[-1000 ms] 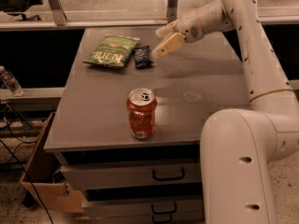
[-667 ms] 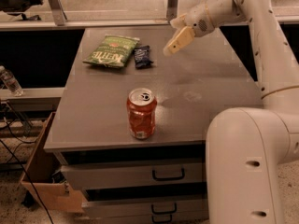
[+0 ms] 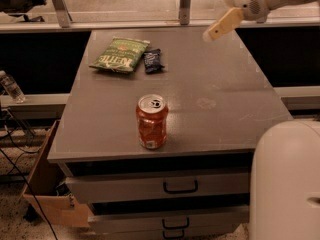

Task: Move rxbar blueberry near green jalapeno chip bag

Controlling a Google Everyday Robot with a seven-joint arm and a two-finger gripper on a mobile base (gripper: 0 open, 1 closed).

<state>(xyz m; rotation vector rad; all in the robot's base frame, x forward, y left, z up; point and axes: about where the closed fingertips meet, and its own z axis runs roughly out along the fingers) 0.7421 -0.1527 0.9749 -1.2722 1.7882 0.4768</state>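
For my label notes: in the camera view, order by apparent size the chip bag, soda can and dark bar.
1-2. green jalapeno chip bag, soda can: alike; can is nearer, so unsure.
3. rxbar blueberry.
The gripper hangs over the table, far right.

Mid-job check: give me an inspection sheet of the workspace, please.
Surface: grey cabinet top, flat.
Job's things: small dark navy rxbar blueberry wrapper lies close beside the flat green jalapeno chip bag, far left.
Clutter: orange soda can upright near the front edge.
Grippers: the gripper is raised over the far right, apart from every item.
Cables: black cables on the floor, left.
Surroundings: drawers below; cardboard box and plastic bottle left.
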